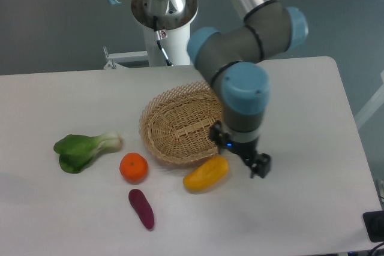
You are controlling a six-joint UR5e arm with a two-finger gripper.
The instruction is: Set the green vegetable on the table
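— Desk: What's the gripper (259, 168) doing?

— Operator: From my remote station, I see it well above the table (312, 124), right of the basket (180, 127) and just beside the yellow fruit (206, 173). It holds nothing. Its fingers are dark and small at this angle; they are apart.

— Desk: And the bok choy (85, 148)?

— Operator: Lying flat on the table at far left, well apart from the gripper. The orange (134, 167) sits near its stalk end, the purple sweet potato (141, 208) below that.
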